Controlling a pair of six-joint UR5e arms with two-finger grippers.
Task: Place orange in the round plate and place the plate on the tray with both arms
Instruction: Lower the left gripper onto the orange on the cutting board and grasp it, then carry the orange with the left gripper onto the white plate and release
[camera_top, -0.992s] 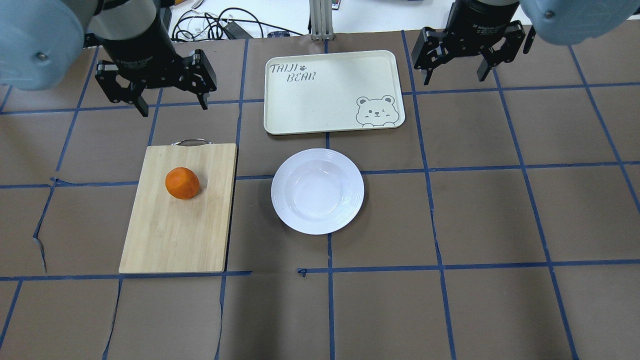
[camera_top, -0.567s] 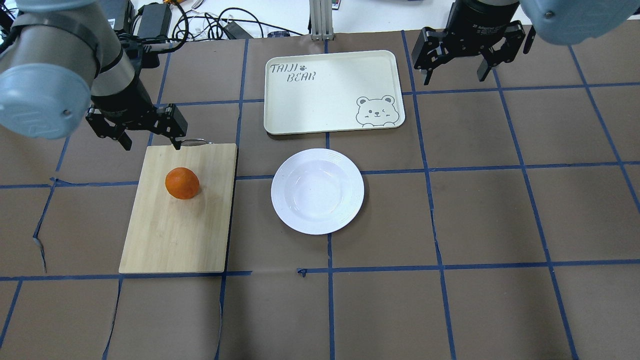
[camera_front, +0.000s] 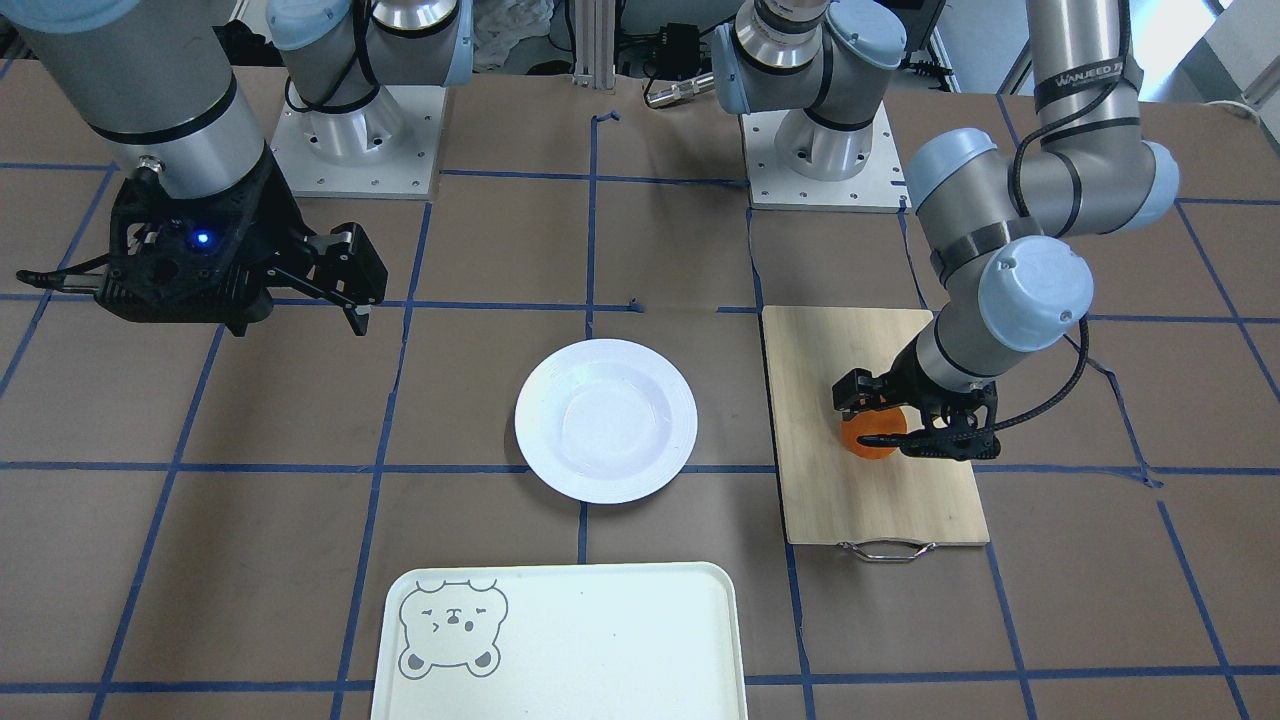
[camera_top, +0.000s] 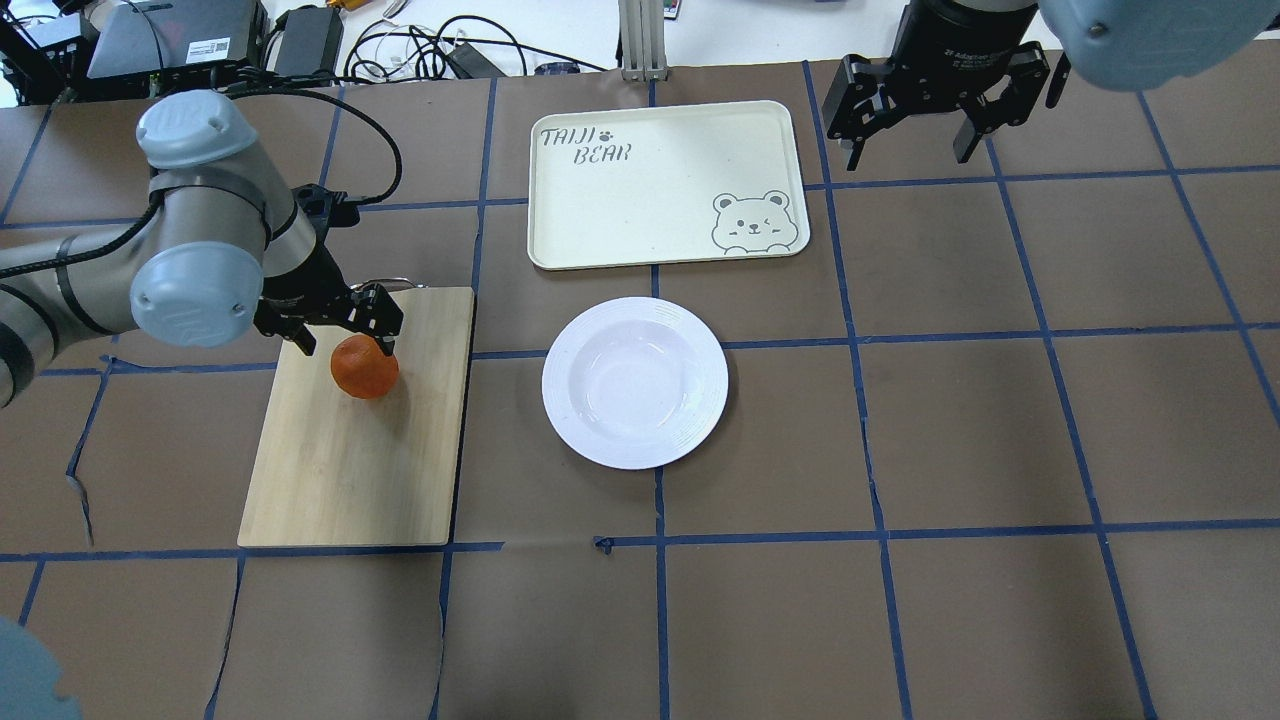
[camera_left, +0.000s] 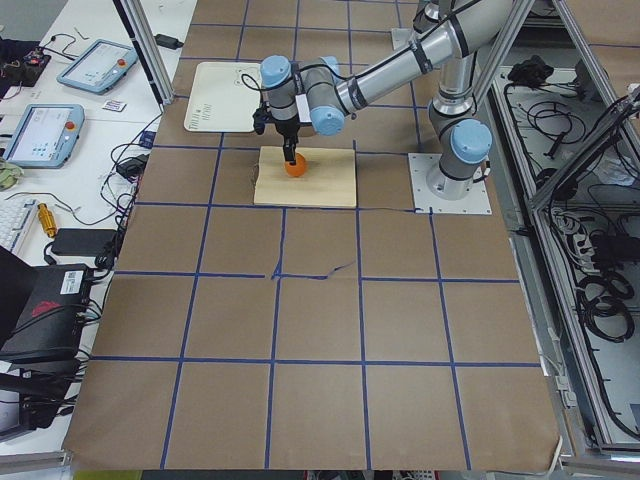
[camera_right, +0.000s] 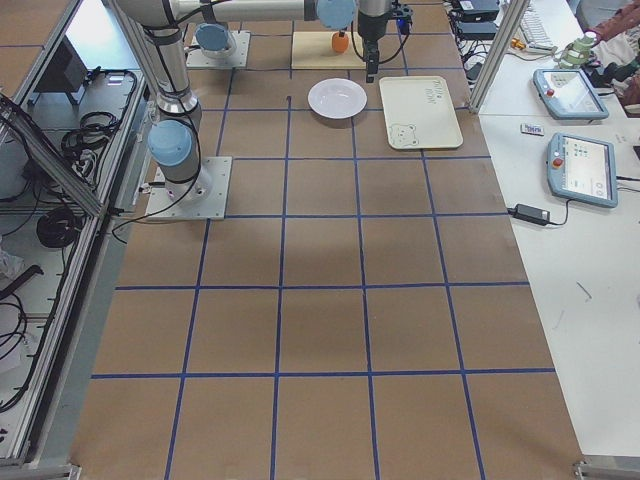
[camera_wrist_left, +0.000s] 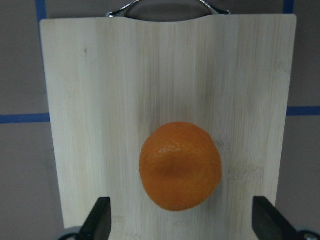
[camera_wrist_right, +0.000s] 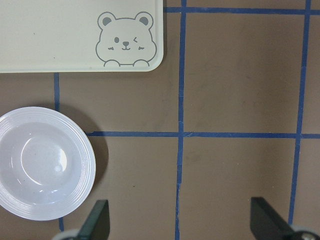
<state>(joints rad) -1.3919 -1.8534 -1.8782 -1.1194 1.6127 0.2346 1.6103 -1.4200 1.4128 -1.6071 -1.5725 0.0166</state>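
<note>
The orange (camera_top: 365, 368) rests on a bamboo cutting board (camera_top: 340, 470), which lies flat on the desk (camera_top: 950, 420) to the left of the round plate (camera_top: 565, 385), as seen from the robot's side. The fruit sits in the half of the board farther from the robot and is well apart from the plate. The left gripper (camera_top: 346, 343) is lowered over the orange with its jaws released. In the left wrist view one fingertip stands on each side of the fruit, with bare board visible between each tip and the peel, so there is no contact. The left arm (camera_top: 200, 290) reaches in from the side of the board away from the plate. The plate is white and glossy with a ridged rim, its sunken centre is bare, and it stands near the middle of the desk. Just beyond the plate, on the side away from the robot and not touching it, lies the tray (camera_top: 660, 220). The tray carries a grey bear drawing (camera_top: 758, 220) in the corner nearest the plate's right and lettering (camera_top: 585, 145) in the opposite corner. The right gripper (camera_top: 910, 150) hangs high above the desk, to the right of the plate. Its jaws are spread wide and grasp nothing. Blue tape lines (camera_top: 860, 430) divide the brown desk covering into squares around the plate.
</note>
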